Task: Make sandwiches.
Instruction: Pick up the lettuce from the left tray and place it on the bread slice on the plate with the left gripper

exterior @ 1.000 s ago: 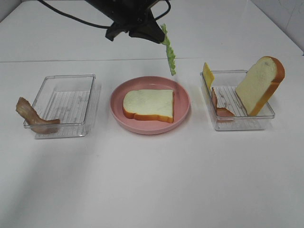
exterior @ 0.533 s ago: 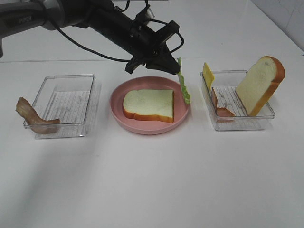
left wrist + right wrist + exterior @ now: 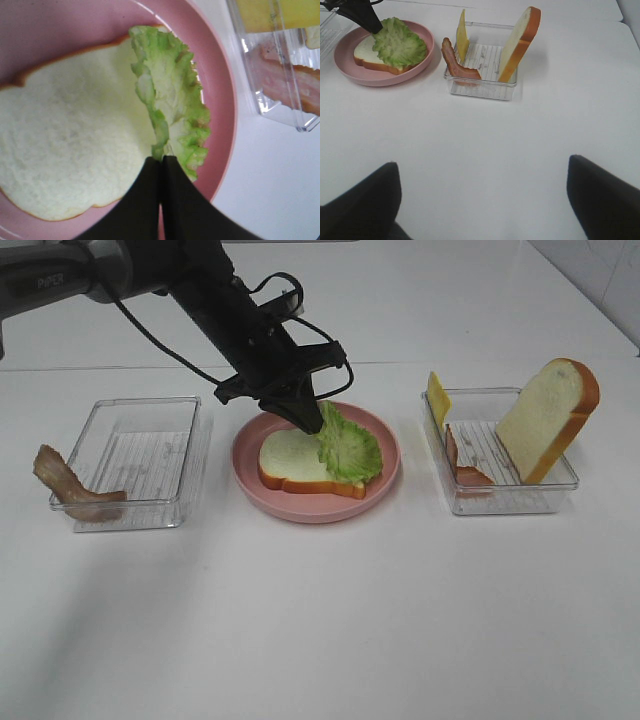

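While the left pincer [image 3: 161, 161] grips the lettuce leaf [image 3: 172, 100] by its narrow end, jaws pressed flat together w/ no gap showing, the leaf lies spread over one side of the bread slice [image 3: 65, 140] on the pink plate [image 3: 225, 100], its frilled edge overhanging the crust toward the plate rim. Step in hand, as judged: laying the lettuce layer; placement still under way, release not yet made. Exterior view shows the plate at mid-bench [image 3: 320, 620], between two clear trays. Left tray [image 3: 145, 400] carries one bacon piece [image 3: 70, 485] draped over its near outer corner, partly outside the wall. Right tray [image 3: 500, 502] holds a cheese slice [image 3: 437, 398] upright at the back corner, a bacon strip [image 3: 462, 465] leaning inside, and a second bread slice [image 3: 548, 420] propped at a tilt against the far side. Right pincer [image 3: 481, 165] is wide open, nothing between its fingers, hanging over bare bench well short of the right tray. Next move, in my assessment: part the left jaws and lift straight up, since the leaf is light and could cling or drag off the bread if the arm pulls sideways. After that, cheese or bacon is the likely next layer, w/ the propped slice as the lid; the right arm is better placed for those. Approx. one filling of several is on.
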Motion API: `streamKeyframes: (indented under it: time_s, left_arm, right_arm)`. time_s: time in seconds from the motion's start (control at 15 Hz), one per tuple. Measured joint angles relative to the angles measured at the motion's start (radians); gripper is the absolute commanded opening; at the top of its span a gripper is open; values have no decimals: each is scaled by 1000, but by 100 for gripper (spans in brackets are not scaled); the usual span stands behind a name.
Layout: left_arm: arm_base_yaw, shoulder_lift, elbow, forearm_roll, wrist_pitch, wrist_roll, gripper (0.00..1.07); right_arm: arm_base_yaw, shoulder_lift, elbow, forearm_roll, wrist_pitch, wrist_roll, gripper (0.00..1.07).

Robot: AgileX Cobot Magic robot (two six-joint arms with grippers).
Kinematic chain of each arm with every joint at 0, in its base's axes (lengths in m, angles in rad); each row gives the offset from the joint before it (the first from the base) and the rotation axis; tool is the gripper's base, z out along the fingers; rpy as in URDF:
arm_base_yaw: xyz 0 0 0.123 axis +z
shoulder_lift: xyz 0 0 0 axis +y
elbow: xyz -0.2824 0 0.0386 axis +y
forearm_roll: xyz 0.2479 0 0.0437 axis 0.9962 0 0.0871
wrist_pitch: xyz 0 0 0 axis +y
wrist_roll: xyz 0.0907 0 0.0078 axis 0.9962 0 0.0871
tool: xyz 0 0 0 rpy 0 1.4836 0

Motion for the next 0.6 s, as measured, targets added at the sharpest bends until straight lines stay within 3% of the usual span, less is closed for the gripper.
streamKeyframes:
  time_s: [0.27, 0.47, 0.6]
  left_arm:
    - [0, -2, -7, 115, 13, -39, 0]
    - [1, -9, -8, 143, 13, -49, 0]
    - [1, -9, -8, 146, 13, -49, 26]
  right_arm:
    - [0, 0, 0, 0, 0, 0, 85]
    - [0, 0, 0, 0, 0, 0, 85]
    - [0, 0, 0, 0, 0, 0, 85]
